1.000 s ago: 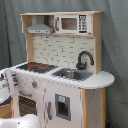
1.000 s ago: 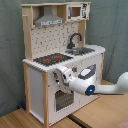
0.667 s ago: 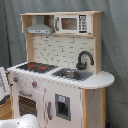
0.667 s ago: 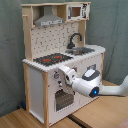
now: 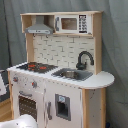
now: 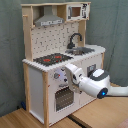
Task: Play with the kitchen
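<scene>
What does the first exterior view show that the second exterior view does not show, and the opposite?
Only the first exterior view shows the rounded end of the counter from the front and the dispenser panel under the sink.

Only the second exterior view shows the robot arm clearly, reaching to the oven front, and the wooden floor.

Both exterior views show the kitchen with hob, faucet, hood and microwave.

A grey-green curtain (image 6: 11, 55) hangs behind; a wooden table (image 6: 30, 119) lies below.

White arm (image 6: 92, 82) reaches the kitchen (image 6: 50, 60) front — beside oven window (image 6: 63, 98).
</scene>
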Robot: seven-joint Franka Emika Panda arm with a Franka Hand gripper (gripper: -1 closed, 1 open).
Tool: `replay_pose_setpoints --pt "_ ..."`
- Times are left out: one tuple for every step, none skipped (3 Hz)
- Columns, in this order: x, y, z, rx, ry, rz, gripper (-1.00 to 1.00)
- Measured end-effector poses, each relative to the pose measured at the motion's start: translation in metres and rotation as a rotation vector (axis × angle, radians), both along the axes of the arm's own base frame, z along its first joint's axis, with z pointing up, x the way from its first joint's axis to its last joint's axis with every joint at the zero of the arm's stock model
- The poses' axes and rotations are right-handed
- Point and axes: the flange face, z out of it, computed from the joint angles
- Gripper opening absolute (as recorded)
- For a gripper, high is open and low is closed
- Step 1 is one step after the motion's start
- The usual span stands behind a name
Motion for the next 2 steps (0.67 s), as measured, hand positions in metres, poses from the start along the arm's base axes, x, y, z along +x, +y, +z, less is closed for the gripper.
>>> replay_pose_setpoints --pt "-0.016 -0.011 0.008 -0.039 -0.016 -0.025 1.00" --pt "-0.018 -0.013 0.021 -0.132 -0.033 -0.051 1.00"
